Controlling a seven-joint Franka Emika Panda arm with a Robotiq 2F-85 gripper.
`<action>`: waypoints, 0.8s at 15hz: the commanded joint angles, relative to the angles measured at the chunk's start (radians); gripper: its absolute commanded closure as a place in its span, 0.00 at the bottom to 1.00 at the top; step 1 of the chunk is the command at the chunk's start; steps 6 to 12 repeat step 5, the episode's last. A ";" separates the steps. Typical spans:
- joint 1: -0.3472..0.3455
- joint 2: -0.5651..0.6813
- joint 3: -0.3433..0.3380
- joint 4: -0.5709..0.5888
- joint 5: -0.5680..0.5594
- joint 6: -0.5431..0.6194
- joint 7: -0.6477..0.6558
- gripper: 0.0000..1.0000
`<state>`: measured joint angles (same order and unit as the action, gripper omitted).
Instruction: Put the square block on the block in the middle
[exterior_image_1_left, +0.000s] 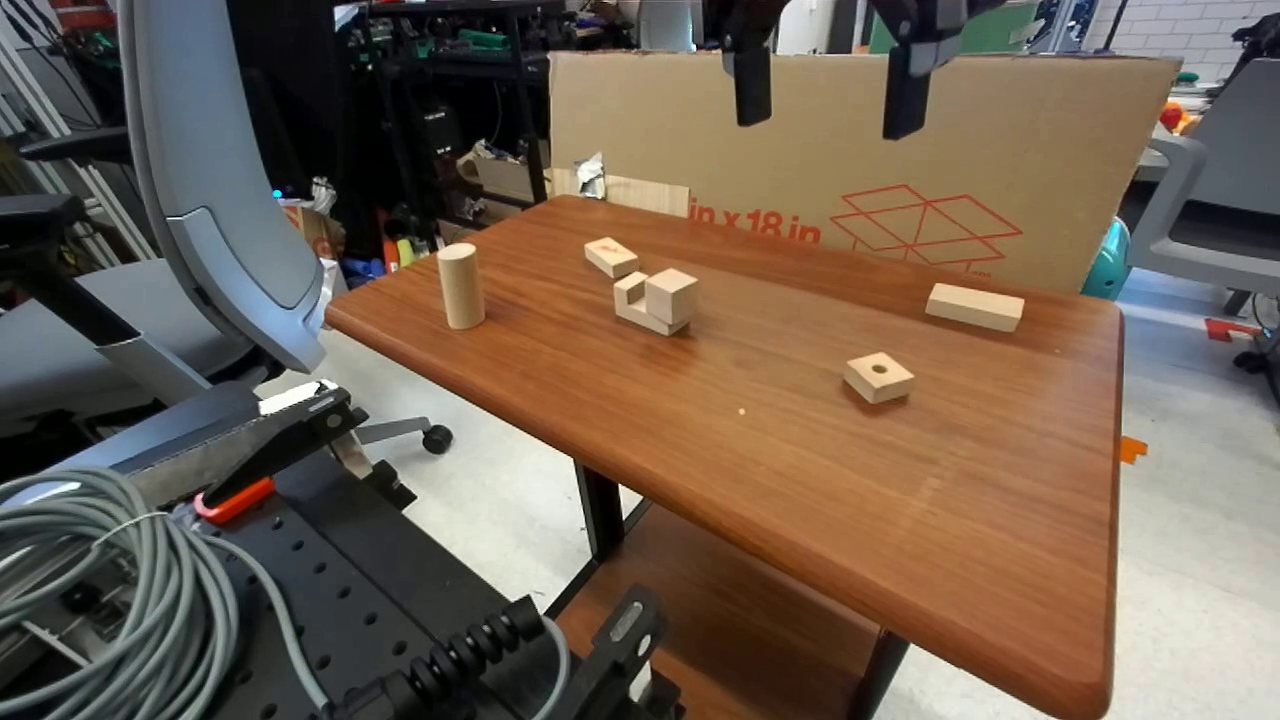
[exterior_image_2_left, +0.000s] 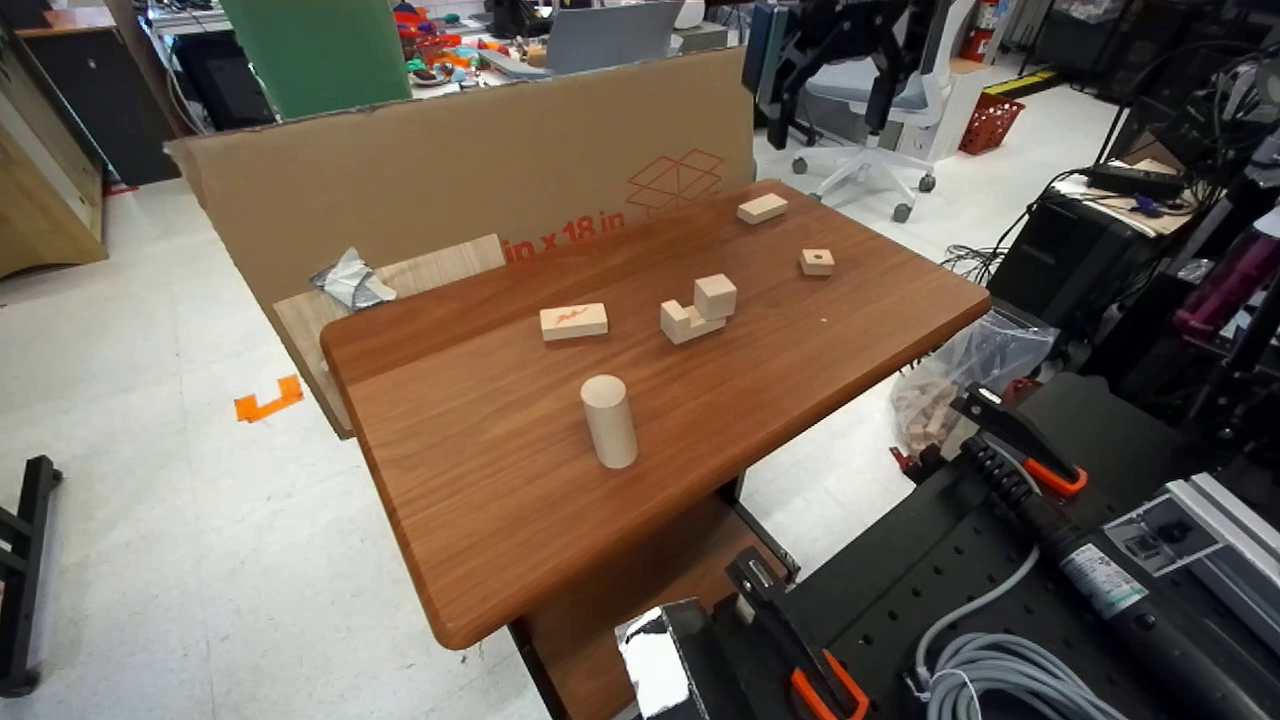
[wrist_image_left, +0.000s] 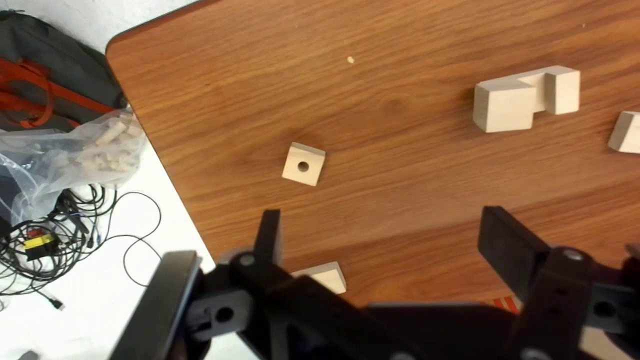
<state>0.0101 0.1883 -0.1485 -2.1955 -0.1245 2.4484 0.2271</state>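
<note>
The square block, a plain light-wood cube, shows in both exterior views (exterior_image_1_left: 671, 296) (exterior_image_2_left: 715, 297) and the wrist view (wrist_image_left: 509, 109). It rests on one end of the block in the middle (exterior_image_1_left: 645, 317) (exterior_image_2_left: 704, 328), a low light-wood piece with a raised other end (wrist_image_left: 566, 91). The cube touches the low part and stands a little apart from the raised end. Much of the low part is hidden under the cube. My gripper (exterior_image_1_left: 828, 115) (exterior_image_2_left: 826, 128) (wrist_image_left: 382, 220) is open and empty, high above the table, away from both blocks.
On the table (exterior_image_1_left: 800, 500) stand an upright wooden cylinder (exterior_image_1_left: 461, 287), a slab with an orange mark (exterior_image_2_left: 573, 322), a square piece with a hole (wrist_image_left: 303, 166) and a longer bar (exterior_image_1_left: 975, 307). A cardboard sheet (exterior_image_2_left: 480, 170) stands along one long table edge.
</note>
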 joint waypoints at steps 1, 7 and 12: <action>-0.020 -0.005 0.017 0.000 -0.004 -0.004 0.002 0.00; -0.016 0.020 0.025 0.005 -0.004 -0.003 0.003 0.00; -0.016 0.020 0.025 0.005 -0.004 -0.003 0.003 0.00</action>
